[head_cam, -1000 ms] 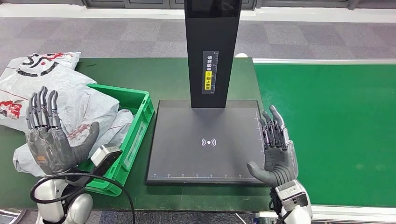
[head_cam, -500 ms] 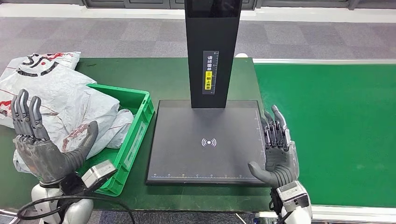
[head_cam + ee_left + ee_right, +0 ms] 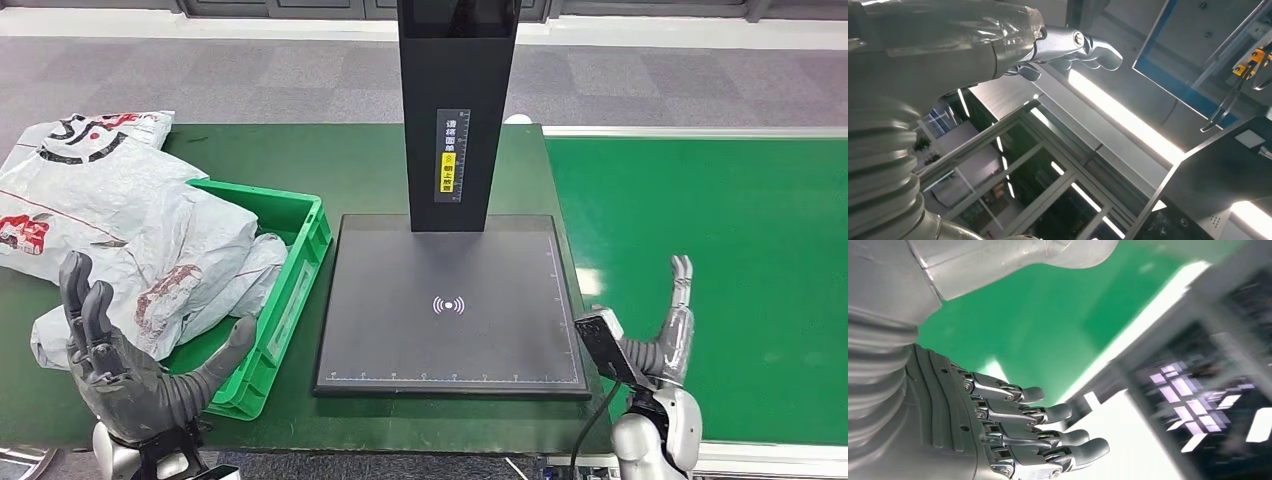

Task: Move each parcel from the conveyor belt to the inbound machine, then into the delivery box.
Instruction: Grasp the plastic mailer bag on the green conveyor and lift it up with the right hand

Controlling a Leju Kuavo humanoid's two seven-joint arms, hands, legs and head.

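Grey and white plastic parcels (image 3: 150, 240) lie heaped in and over the green delivery box (image 3: 290, 270) at the left. The inbound machine is a black flat pad (image 3: 450, 305) with a black column (image 3: 455, 110) rising from its back; nothing lies on the pad. The green conveyor belt (image 3: 710, 260) at the right carries no parcel. My left hand (image 3: 130, 375) is low at the front left, upright, fingers spread, holding nothing. My right hand (image 3: 665, 335) is at the pad's right front corner, turned edge-on, fingers apart (image 3: 1048, 415) and empty.
The machine and the box stand on a green table (image 3: 360, 165) whose front edge runs just before my hands. A white rail (image 3: 690, 131) borders the far side of the belt. Grey floor lies beyond the table.
My left hand has risen and drawn back toward the table's front edge. My right hand has turned from palm-facing to edge-on and shifted right off the pad's edge.
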